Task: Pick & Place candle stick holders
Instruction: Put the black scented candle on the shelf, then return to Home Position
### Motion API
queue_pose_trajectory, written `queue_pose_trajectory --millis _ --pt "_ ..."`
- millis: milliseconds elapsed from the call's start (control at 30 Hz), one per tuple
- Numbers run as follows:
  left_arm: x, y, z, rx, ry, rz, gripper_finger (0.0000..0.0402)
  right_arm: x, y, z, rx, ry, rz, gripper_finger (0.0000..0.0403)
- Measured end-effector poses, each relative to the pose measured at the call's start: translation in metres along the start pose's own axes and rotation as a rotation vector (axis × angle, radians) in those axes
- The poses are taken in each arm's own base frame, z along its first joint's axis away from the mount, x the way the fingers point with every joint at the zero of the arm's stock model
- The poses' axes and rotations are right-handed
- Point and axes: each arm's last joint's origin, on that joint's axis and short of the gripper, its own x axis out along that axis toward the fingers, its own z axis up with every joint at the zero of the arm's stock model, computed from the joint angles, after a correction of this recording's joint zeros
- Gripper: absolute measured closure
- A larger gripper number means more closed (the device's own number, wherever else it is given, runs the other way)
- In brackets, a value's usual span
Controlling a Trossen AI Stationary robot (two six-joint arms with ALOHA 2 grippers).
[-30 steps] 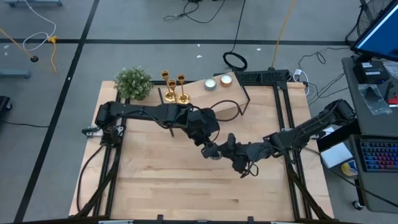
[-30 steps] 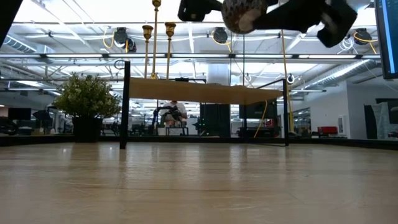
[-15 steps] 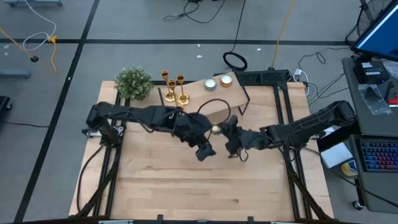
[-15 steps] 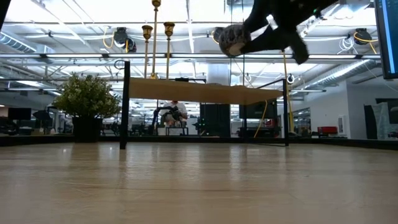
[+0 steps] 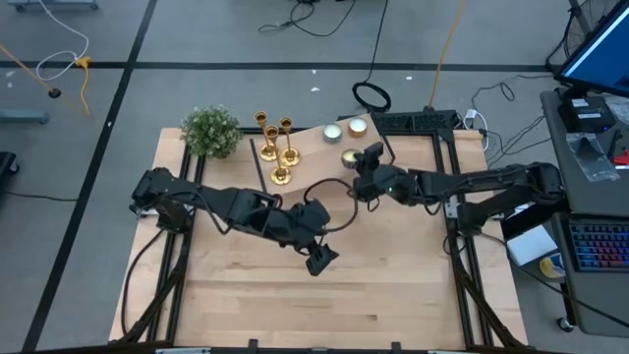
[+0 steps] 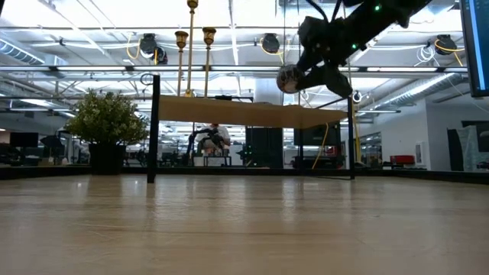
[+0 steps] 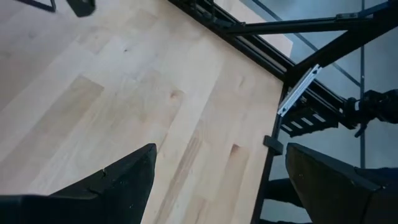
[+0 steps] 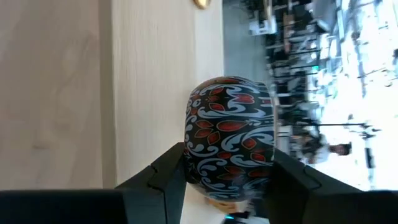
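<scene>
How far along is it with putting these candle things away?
Three gold candlesticks already stand together by the plant. The right gripper holds a patterned round holder in its jaws near the shelf; setting it down is left. The left gripper waits open.

Two dark jointed arms (image 5: 236,206) — looping black cables

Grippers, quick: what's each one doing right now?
Left gripper: jaws open, empty, above the bare table.
Right gripper: jaws closed on a round patterned holder, held by the raised shelf.
</scene>
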Motion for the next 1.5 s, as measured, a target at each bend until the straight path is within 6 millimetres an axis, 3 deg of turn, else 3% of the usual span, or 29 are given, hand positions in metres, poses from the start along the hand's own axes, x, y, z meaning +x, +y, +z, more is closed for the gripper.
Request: queue_pose_trajectory --millis 300,500,1000,1300,1500 --pt "-0.001 -0.003 -0.004 0.055 -0.002 0.011 0.0050 0.022 0.003 -0.020 0.011 0.082 0.084 0.0238" --pt "-0.001 -0.003 -0.004 0.068 -0.001 0.013 0.0050 0.032 0.008 -0.019 -0.013 0.102 0.077 0.0242" --pt "0.000 -0.002 -0.004 0.068 0.000 0.014 0.0050 0.033 0.008 -0.019 -0.036 0.100 0.076 0.0178" --pt "0.000 -0.003 -0.004 0.081 0.000 0.013 0.0050 0.034 -0.002 -0.018 -0.108 0.145 -0.030 0.0126" --pt "0.000 -0.003 -0.004 0.091 0.000 0.013 0.0050 0.031 0.000 -0.017 -0.145 0.160 -0.024 0.0115"
